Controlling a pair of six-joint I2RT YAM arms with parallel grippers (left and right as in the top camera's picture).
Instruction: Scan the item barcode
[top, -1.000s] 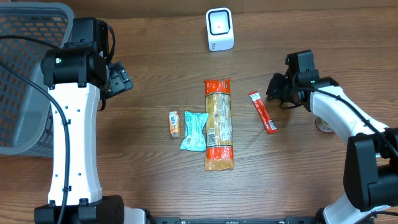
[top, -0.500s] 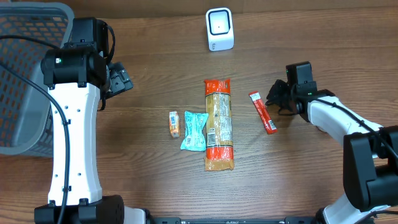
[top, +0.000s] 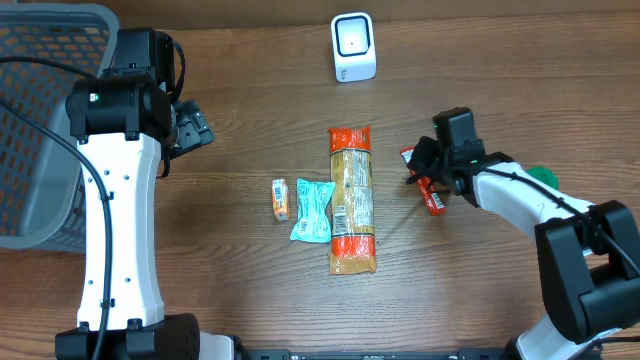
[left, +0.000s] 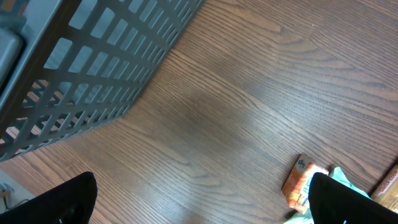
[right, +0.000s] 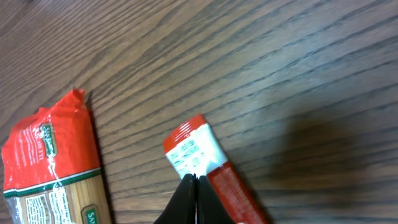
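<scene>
Wood-grain table (top: 250, 280) fills my overhead view, with plenty of bare surface along the near edge and across the far right. On the left side a grey mesh basket (top: 25, 215) takes up the corner, so room is tight there. The white barcode scanner (top: 353, 47) stands at the far edge, just right of centre, with open table all round it.

Down the middle lies a long pasta packet (top: 352, 200). A teal sachet (top: 312, 210) touches its left side, and a small orange packet (top: 281, 199) lies just beside the sachet.

The item I am working on, the red stick sachet (top: 432, 197), lies to the right of the pasta packet with a strip of bare wood between them. The right gripper (top: 420, 170) sits over the sachet's far end. In the right wrist view its fingertips are pressed together with nothing between them, their point over the seam where the sachet's white printed end meets the red body. I cannot tell whether they touch it.

The left gripper (top: 192, 130) hangs well apart from all of this, beside the basket, its fingers (left: 62, 202) spread wide and holding nothing.

Something green (top: 543, 174) peeks out behind the right arm; I cannot make out what it is.
</scene>
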